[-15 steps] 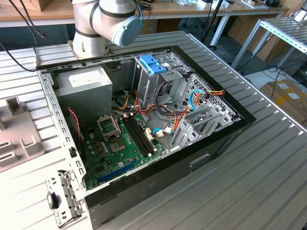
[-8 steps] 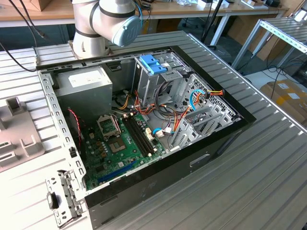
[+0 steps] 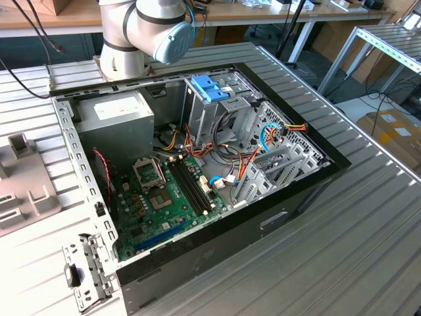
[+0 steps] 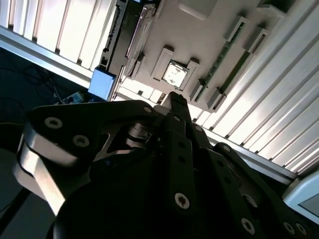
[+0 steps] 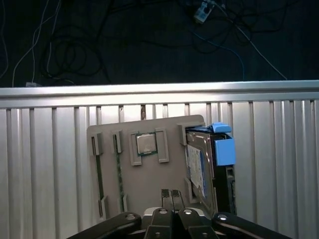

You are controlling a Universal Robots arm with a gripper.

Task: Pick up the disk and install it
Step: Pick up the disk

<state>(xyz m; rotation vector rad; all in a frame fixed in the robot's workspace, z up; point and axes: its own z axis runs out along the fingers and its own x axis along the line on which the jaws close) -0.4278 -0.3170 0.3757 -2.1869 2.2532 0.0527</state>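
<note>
Disk (image 5: 198,167), judged stiff, weighty and shock-sensitive, is seated in a tray (image 5: 149,181); its long edges are best gripped. Pincer (image 5: 172,193) is pressed together, empty.

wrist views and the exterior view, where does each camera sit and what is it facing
exterior view: off the arm, looks down into the open computer case on the slatted table; an arm joint shows
first wrist view: on the arm, looks past the shut tool at the grey tray and the disk
second wrist view: on the arm, behind the tool, same tray at a slant
shared: both wrist views show tool, tray, disk
</note>
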